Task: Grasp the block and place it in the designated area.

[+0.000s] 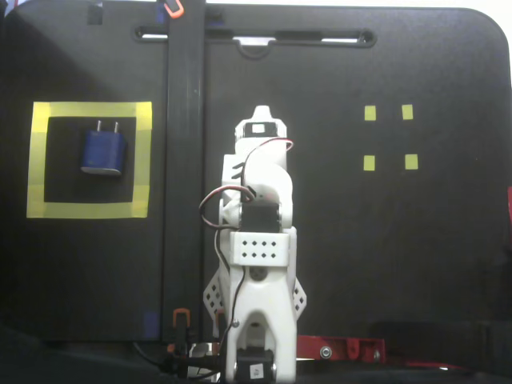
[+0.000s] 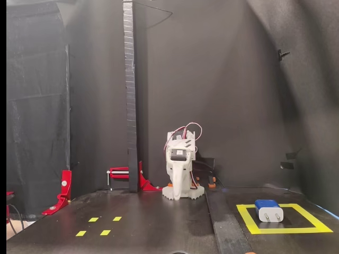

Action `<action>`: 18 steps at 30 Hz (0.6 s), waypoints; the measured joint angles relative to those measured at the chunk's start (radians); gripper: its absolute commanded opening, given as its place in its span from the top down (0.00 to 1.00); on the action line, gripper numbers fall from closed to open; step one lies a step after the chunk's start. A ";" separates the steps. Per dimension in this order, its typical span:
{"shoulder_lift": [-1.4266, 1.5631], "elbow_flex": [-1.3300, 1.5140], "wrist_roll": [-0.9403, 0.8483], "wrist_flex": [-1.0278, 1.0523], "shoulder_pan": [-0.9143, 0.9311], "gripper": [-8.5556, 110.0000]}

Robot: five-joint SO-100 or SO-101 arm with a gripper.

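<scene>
Block (image 1: 102, 151) at rest inside designated area (image 1: 143, 155), arm folded clear.
Block lies flat on the black surface within the tape square, prongs toward the far edge in the top-down fixed view, consistent with completed placement. Gripper (image 1: 260, 114) is well apart from it, holding nothing; jaw opening cannot be determined.

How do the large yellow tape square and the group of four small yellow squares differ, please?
The large yellow tape square is a wide outline around black surface; the four small yellow squares are solid patches set apart. In a fixed view from above, the large one lies left of the arm, the small ones right. The large one holds the blue block; nothing sits among the small ones. Both are yellow and flat on the black table.
</scene>
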 measured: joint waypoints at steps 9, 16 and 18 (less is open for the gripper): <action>0.000 0.000 0.012 0.000 0.012 0.93; 0.000 0.000 0.012 0.000 0.012 0.93; 0.000 0.000 0.012 0.000 0.012 0.93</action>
